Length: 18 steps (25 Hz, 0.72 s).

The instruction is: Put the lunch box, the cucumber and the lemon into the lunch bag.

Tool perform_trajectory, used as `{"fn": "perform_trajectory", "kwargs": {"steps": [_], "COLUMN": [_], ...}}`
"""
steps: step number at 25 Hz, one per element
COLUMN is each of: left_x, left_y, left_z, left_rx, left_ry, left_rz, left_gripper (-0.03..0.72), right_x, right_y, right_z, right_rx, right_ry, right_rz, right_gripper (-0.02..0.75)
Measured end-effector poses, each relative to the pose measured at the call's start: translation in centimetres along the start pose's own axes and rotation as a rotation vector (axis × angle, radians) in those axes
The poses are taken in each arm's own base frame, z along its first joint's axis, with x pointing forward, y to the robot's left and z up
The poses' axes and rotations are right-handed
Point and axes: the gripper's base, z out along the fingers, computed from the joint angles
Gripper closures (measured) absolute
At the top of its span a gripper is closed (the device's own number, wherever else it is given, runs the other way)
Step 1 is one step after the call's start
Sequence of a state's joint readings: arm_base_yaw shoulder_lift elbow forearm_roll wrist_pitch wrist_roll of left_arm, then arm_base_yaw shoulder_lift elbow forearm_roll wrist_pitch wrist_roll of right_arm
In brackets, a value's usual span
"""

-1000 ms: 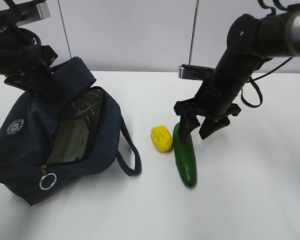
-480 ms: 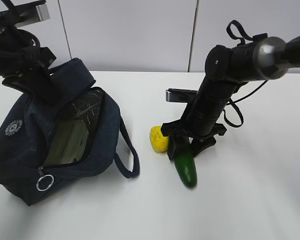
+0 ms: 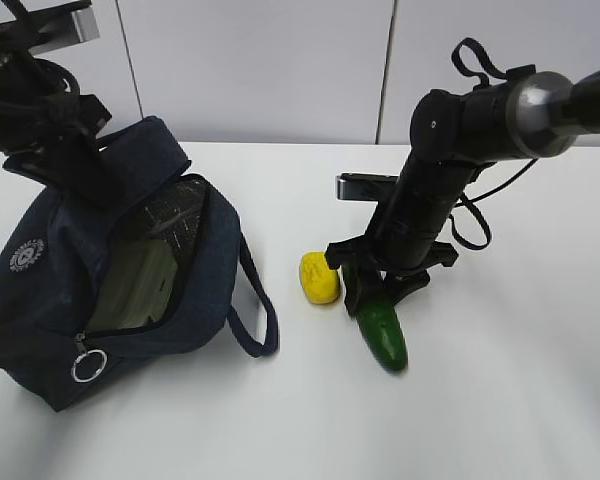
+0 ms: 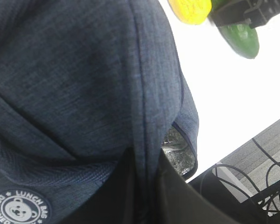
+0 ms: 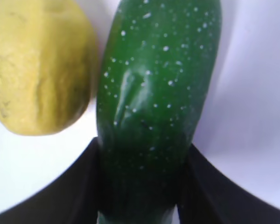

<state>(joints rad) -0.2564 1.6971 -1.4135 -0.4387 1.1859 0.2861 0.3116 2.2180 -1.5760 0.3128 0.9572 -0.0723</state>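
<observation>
Left gripper (image 4: pixel 142 186): pressed together on a fold of the lunch bag's upper fabric, the dark fingers (image 4: pixel 172 196) pinching the cloth at a seam; in the exterior view its arm stands over the bag's back corner, where the flap is raised
Lunch bag (image 3: pixel 50 290): under and in front of the left gripper, dark navy, lying tilted on the white table (image 3: pixel 500 400), top unzipped and gaping toward the right gripper; round white logo (image 3: pixel 27 253) on its side, silver ring pull (image 3: pixel 86 367) hanging at the near end of the zipper, one loop handle (image 3: pixel 255 310) trailing on the table toward the lemon
Lunch box (image 3: pixel 140 285): inside the bag, below the left gripper; a pale sage-green surface shows through the opening, the rest is hidden by the fabric
Lemon (image 3: pixel 319 277): on the table just left of the right gripper, beside the cucumber; the wrist view shows it close against the cucumber's side, and whether they touch I cannot tell
Right gripper (image 3: pixel 381 290): down at the table, its two dark fingers (image 5: pixel 210 186) set one on each side of the cucumber's far end and against its skin
Cucumber (image 3: pixel 382 336): between the right gripper's fingers, its free end reaching out toward the camera, lying on the table; outside the bag and well apart from it
</observation>
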Motion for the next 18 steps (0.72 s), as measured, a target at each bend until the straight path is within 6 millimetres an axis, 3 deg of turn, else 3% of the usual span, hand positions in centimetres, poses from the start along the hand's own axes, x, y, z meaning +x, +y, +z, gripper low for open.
{"fn": "perform_trajectory", "kwargs": {"steps": [6,11,14,18], "left_x": [0.0,0.0,0.0,0.0], "left_y": [0.0,0.0,0.0,0.0], "left_z": [0.0,0.0,0.0,0.0], "left_rx": [0.0,0.001,-0.001,-0.001], "left_ry": [0.0,0.002,0.002,0.002], "left_rz": [0.0,0.0,0.001,0.001], "left_gripper": [0.671,0.671,0.671,0.671], "right_x": [-1.2,-2.3,-2.1,-2.0], "right_y": [0.9,2.5,4.1,5.6], "right_z": [-2.5,-7.2,-9.3,-10.0], "right_rx": [-0.007,-0.044,-0.161,-0.332], "right_ry": [0.013,-0.091,-0.132,-0.15], "right_rz": [-0.034,-0.105,-0.154,-0.186], "right_gripper": [0.43,0.43,0.43,0.43]}}
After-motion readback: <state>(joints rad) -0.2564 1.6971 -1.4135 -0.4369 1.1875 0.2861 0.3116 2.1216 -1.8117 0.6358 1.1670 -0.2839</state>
